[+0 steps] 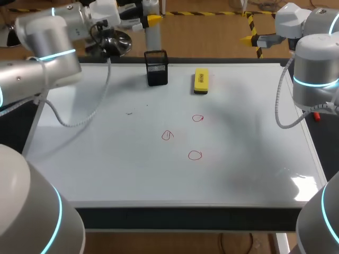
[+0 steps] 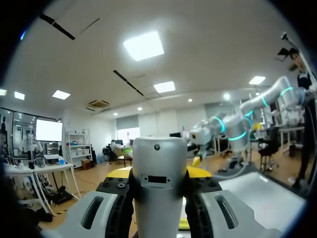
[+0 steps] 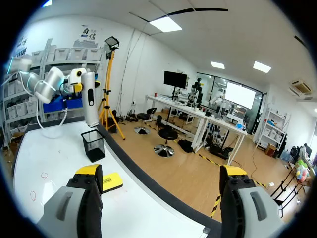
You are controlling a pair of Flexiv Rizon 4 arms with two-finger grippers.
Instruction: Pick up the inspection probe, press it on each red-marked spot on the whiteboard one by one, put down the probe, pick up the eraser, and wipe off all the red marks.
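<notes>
1. Your left gripper (image 2: 158, 172) is clenched on the probe (image 1: 152, 37), which hangs over the black holder (image 1: 157, 67) at the whiteboard's (image 1: 106, 169) far edge.
2. Your right gripper (image 3: 161, 173) is released and empty, off the far right corner.
3. Lift the probe clear of the holder's rim and keep it vertical. Then descend squarely on the nearest red mark (image 1: 197, 118), passing wide of the eraser (image 1: 201, 81).
</notes>
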